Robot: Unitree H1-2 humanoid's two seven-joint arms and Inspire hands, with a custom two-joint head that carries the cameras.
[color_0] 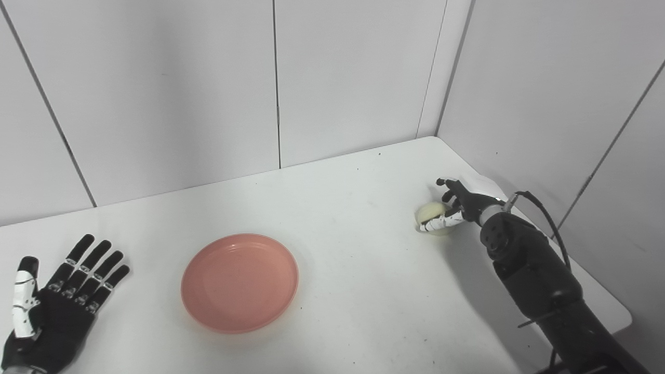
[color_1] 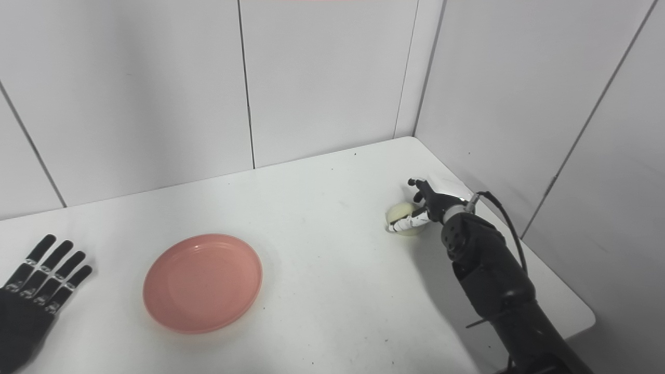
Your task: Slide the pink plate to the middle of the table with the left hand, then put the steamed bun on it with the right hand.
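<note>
Two black robot hands are over the white table [color_0: 363, 291]. The right hand [color_0: 457, 208] wraps its fingers around the pale round steamed bun [color_0: 434, 215], which sits on the tabletop. The left hand [color_0: 54, 306] lies spread flat, holding nothing, the round pink plastic plate [color_0: 239, 282] near its fingertips.

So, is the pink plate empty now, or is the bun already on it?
Empty. The pink plate shows only its bare inside. The steamed bun sits on the table far to its right, with the right hand wrapped around it.
</note>
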